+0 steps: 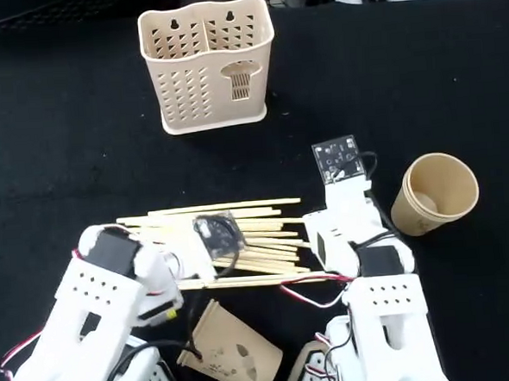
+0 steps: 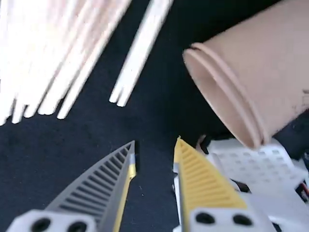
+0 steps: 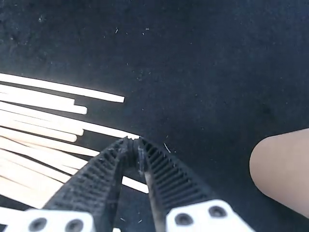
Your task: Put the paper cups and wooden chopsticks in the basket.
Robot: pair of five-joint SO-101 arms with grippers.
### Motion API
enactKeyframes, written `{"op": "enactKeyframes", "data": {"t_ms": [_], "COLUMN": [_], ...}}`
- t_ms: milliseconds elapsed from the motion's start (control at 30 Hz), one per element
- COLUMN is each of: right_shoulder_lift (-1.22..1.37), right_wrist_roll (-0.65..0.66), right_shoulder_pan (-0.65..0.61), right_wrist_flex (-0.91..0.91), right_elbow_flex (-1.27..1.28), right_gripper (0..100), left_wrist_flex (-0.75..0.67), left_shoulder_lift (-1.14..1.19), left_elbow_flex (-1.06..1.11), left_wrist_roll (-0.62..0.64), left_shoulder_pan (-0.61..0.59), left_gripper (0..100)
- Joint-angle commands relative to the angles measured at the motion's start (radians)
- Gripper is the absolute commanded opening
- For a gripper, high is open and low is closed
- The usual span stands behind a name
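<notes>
Left claw (image 2: pixel 155 149), jaws apart and empty, hovers between the chopsticks (image 2: pixel 53 53) and a cup (image 2: pixel 251 72) lying just beside them. Right claw (image 3: pixel 134 145), jaws together, is at one stick's end; whether it pinches it I cannot tell. A second cup (image 1: pixel 434 192) lies near the chopsticks, the basket (image 1: pixel 196 90) well apart. The sticks look light, stiff and slippery: pinch mid-length. The cups would crush easily: take the rim gently.

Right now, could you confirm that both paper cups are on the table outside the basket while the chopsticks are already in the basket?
Not quite: the chopsticks are not in the basket. They lie in a pile on the table, as the high view shows. Both paper cups are indeed on the table outside the basket.
</notes>
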Motion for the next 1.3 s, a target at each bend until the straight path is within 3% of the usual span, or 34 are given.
{"op": "enactKeyframes", "data": {"t_ms": [0,200,333,500,633,900,1000,1100,1267], "right_shoulder_lift": [-0.013,-0.013,-0.013,-0.013,-0.013,-0.013,-0.013,-0.013,-0.013], "right_wrist_roll": [-0.008,-0.009,-0.011,-0.011,-0.011,-0.011,-0.011,-0.011,-0.011], "right_shoulder_pan": [0.012,0.052,0.135,0.144,0.144,0.144,0.144,0.144,0.143], "right_wrist_flex": [-0.025,-0.020,-0.017,-0.017,-0.017,-0.018,-0.020,-0.021,-0.023], "right_elbow_flex": [-0.008,-0.008,-0.024,-0.022,-0.024,-0.019,-0.019,-0.018,-0.018], "right_gripper": [1.4,1.4,1.4,1.4,1.4,1.4,1.4,1.4,1.4], "left_wrist_flex": [-0.021,-0.167,-0.299,-0.431,-0.560,-0.793,-0.772,-0.628,-0.279], "left_shoulder_lift": [-0.003,-0.003,-0.003,-0.003,-0.003,-0.002,-0.012,-0.012,-0.012], "left_elbow_flex": [0.001,0.053,0.110,0.171,0.206,0.202,0.182,0.105,-0.117], "left_wrist_roll": [0.015,0.178,0.242,0.302,0.425,0.683,0.718,0.692,0.476], "left_shoulder_pan": [0.091,0.308,0.358,0.355,0.349,0.147,0.082,0.061,0.124], "left_gripper": [15,15,15,17,22,23,23,23,23]}}
